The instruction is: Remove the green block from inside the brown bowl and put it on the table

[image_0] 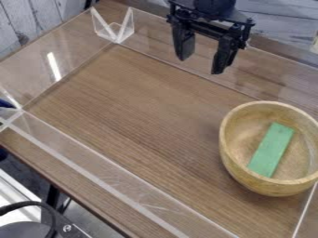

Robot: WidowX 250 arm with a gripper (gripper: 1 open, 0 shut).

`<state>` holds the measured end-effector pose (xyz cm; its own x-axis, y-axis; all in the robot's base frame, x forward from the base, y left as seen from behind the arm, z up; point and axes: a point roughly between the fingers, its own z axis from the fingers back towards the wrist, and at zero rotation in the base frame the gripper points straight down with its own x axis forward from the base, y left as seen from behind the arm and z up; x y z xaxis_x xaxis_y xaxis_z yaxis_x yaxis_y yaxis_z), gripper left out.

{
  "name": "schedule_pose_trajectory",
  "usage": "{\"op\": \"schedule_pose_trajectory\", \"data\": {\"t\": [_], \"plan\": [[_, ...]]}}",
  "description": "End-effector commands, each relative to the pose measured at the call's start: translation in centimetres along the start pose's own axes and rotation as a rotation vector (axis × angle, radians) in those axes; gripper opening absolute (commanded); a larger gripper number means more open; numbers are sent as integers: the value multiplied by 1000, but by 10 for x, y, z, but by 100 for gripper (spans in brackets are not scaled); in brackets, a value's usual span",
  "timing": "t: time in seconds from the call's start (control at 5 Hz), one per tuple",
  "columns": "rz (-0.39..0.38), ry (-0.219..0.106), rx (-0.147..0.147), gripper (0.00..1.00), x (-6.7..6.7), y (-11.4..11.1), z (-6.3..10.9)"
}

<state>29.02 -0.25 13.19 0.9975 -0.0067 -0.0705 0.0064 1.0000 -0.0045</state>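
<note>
A small flat rectangular bright green block [273, 149] lies inside a round light tan wooden bowl [236, 153] with thick walls and visible grain. The bowl sits at the near right of the scene, on a brown wood-grain tabletop [137, 112] edged with low clear acrylic walls. The block rests flat on the bowl's floor, a little right of the bowl's centre. Its long axis runs from near left to far right, only slightly tilted off the near-far line, so one short end points toward the near rim and the other toward the far rim. It reaches roughly half the bowl's width.

The black robot gripper [206, 54] hangs above the far part of the table, left of the bowl and well apart from it. It points down, with its two dark fingers [184, 45] spread wide and nothing between them; it touches neither the block nor the bowl.

At the far left corner of the table, a clear acrylic bracket [114, 26] stands where the walls meet.
</note>
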Motion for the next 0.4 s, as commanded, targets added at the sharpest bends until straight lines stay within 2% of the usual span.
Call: {"op": "schedule_pose_trajectory", "data": {"t": [0.0, 0.2], "plan": [[-27, -4, -25, 100, 1, -10, -8], [-82, -17, -68, 100, -3, -26, -21]]}}
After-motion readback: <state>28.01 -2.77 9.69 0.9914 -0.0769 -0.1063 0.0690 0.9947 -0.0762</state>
